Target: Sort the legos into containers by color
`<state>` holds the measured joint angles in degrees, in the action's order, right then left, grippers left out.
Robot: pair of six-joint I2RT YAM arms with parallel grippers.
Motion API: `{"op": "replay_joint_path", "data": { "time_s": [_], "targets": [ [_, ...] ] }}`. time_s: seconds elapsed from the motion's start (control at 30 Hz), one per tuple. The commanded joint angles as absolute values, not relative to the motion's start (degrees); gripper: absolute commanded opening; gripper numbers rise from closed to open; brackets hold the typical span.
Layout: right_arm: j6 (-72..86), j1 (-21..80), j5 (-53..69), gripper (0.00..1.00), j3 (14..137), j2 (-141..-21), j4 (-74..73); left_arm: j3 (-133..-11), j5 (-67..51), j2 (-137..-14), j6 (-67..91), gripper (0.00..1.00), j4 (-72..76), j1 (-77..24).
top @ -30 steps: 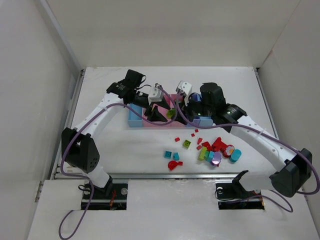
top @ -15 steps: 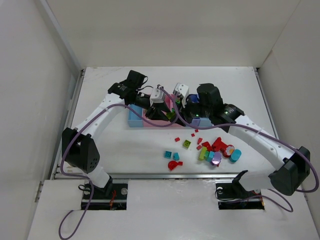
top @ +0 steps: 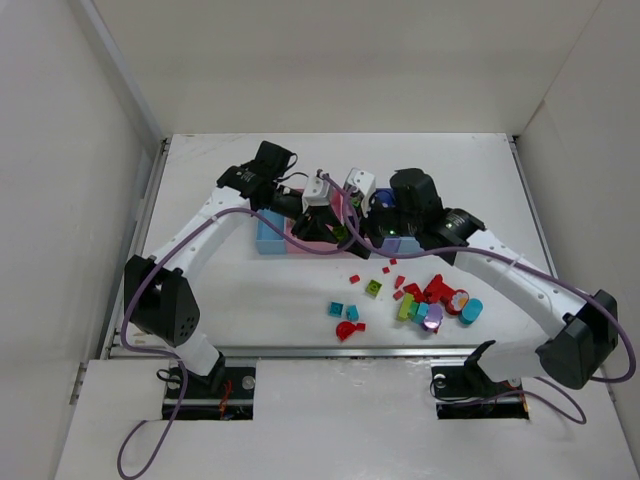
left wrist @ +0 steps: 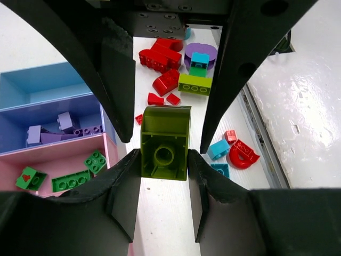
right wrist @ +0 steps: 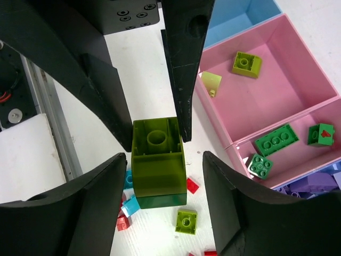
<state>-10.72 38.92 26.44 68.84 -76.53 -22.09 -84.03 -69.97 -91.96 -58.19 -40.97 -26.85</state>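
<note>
by the pink bin your left gripper is clamped on the lime brick, right gripper spread around it, so a crooked squeeze could pop it loose.

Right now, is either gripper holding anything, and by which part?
The left gripper holds an olive-green brick, jaws pressed on its two opposite side faces. The right gripper straddles the same brick with a gap showing.

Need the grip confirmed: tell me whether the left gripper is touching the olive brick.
Touching. Left wrist view: the left gripper has both fingers pressed against the olive brick, no gap.
</note>
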Motion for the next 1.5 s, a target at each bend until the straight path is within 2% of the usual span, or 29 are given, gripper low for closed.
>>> {"op": "replay_joint_path", "data": {
  "time_s": [0.0, 0.2, 0.23, 0.27, 0.3, 0.33, 0.4, 0.43, 0.53, 0.7, 0.73, 0.8, 0.83, 0.87, 0.97, 1.0, 1.07, 1.2, 1.3, 1.47],
  "targets": [
    [-10.90, 39.64, 25.49, 0.65, 69.00, -76.55, -21.62, -84.90, -71.28, -90.53, -57.92, 0.00, -41.40, -26.72],
    [-10.90, 39.64, 24.96, 0.66, 67.85, -76.03, -21.62, -84.29, -71.28, -90.53, -57.92, 0.00, -41.40, -26.19],
    [-10.90, 39.64, 24.26, 0.58, 67.24, -76.03, -21.62, -84.29, -71.89, -90.53, -57.92, 0.00, -41.40, -26.19],
    [-10.90, 39.64, 24.26, 0.58, 67.24, -76.03, -21.62, -84.29, -71.89, -90.53, -57.92, 0.00, -41.40, -26.19],
    [-10.38, 39.12, 24.26, 0.38, 67.24, -76.03, -20.84, -84.29, -71.89, -90.53, -57.92, 0.00, -41.40, -25.67],
    [-9.85, 39.11, 24.26, 0.26, 67.24, -76.03, -20.22, -84.29, -71.89, -90.01, -57.92, 0.00, -41.40, -25.66],
    [-9.23, 38.50, 23.47, 0.09, 66.62, -76.03, -19.08, -84.29, -71.89, -90.00, -57.92, 0.00, -41.40, -25.66],
    [-9.23, 38.50, 22.77, 0.09, 66.62, -76.03, -19.07, -84.29, -73.37, -90.00, -56.70, 0.00, -41.40, -25.05],
    [-9.23, 37.71, 22.24, 0.00, 66.01, -76.03, -20.21, -84.29, -75.14, -90.52, -52.40, 0.00, -38.86, -22.69],
    [-9.23, 33.33, 24.07, 0.00, 63.20, -76.55, -20.21, -83.06, -77.42, -90.53, -42.04, 0.00, -29.73, -17.68],
    [-9.23, 32.53, 24.60, 0.00, 61.80, -76.55, -20.21, -82.01, -77.43, -90.53, -35.83, 0.00, -27.10, -16.62],
    [-9.23, 31.03, 24.61, 0.00, 61.17, -77.17, -20.21, -79.20, -78.05, -90.01, -27.64, 0.00, -16.13, -13.90],
    [-9.23, 29.89, 25.13, 0.00, 60.48, -78.04, -20.21, -77.88, -76.92, -90.00, -22.81, 0.00, -11.21, -13.10],
    [-9.23, 29.88, 25.14, 0.00, 60.47, -79.26, -20.21, -76.31, -75.77, -88.69, -12.15, 0.00, -0.29, -12.40],
    [-9.75, 28.65, 25.84, 0.00, 62.92, -82.25, -20.21, -70.32, -64.29, -87.46, -0.82, 0.00, 11.31, -10.55],
    [-9.76, 28.65, 26.36, 0.00, 63.80, -83.05, -20.21, -70.31, -56.50, -87.45, 0.34, 0.00, 11.86, -10.55],
    [-10.28, 28.04, 26.37, 0.00, 66.69, -84.89, -20.21, -70.31, -49.51, -88.23, 0.96, 0.00, 9.15, -10.55],
    [-10.81, 26.29, 27.07, 0.00, 71.61, -90.51, -20.21, -70.31, -46.23, -89.38, -0.26, 0.00, 6.60, -10.55],
    [-10.81, 25.75, 26.54, 0.00, 75.30, -94.29, -20.21, -72.50, -35.90, -91.83, -5.26, 0.00, -0.41, -15.45],
    [-8.96, 25.75, 20.84, 0.02, 80.94, -100.62, -22.32, -75.84, -26.84, -96.76, -6.32, 0.00, -5.60, -18.89]
  ]
}}
